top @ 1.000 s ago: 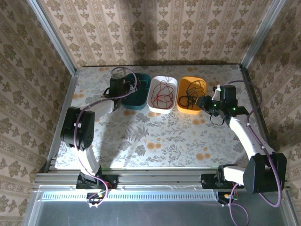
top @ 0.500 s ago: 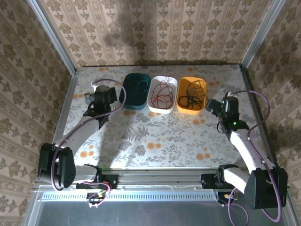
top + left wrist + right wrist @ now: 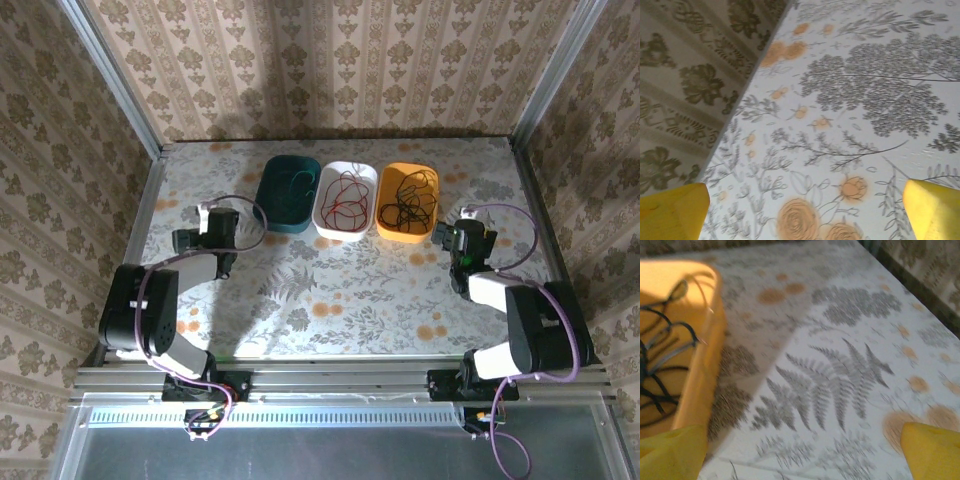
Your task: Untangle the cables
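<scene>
Floral tabletop: left hand low, wide, empty; right hand likewise, near orange bin.

The right wrist view was blurred; its left edge cut off the orange bin and black cable. Bottom edges clipped the left fingertips and right fingertips. From above, the green cable was too small to trace.

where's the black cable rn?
Top view: the black cable lies in the orange bin, rightmost of the three, next to the white bin. In the right wrist view it's at left.
</scene>
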`<state>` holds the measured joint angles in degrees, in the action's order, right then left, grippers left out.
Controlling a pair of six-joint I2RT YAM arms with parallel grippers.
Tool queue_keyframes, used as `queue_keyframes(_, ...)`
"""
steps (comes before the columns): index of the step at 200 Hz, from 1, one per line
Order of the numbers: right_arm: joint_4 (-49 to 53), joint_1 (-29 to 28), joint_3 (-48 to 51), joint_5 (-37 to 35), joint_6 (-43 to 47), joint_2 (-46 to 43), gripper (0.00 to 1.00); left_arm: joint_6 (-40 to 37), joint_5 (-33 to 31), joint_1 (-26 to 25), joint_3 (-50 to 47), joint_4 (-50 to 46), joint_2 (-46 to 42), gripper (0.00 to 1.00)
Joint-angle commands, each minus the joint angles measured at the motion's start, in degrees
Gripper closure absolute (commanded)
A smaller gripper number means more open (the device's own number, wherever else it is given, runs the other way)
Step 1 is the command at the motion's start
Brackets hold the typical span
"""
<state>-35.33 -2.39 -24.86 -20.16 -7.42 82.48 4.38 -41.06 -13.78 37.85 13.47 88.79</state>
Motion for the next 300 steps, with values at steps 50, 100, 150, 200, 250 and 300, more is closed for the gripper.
queue_keyframes(50,-14.2,1.9,1.9,14.5,4.4,5.1,0.00,-9.4,8.3,3.4,-6.7,26.1,0.6,0.00)
queue_keyframes(100,-13.8,1.4,1.7,14.0,4.9,5.0,0.00,-6.4,31.4,11.1,-19.7,45.5,-0.2,0.00)
queue_keyframes(150,-13.7,1.0,1.6,13.5,5.0,5.1,0.00,-6.5,30.4,11.5,-16.7,42.3,0.6,0.00)
queue_keyframes(200,-13.4,1.0,1.4,13.7,5.0,5.2,0.00,-6.6,30.3,11.5,-16.7,42.3,0.7,0.00)
queue_keyframes(250,-13.4,1.1,1.3,13.8,5.0,5.3,0.00,-6.6,30.3,11.5,-16.7,42.3,0.7,0.00)
queue_keyframes(300,-12.3,1.8,0.7,15.7,5.1,5.5,0.00,-6.6,30.3,11.5,-16.7,42.3,0.7,0.00)
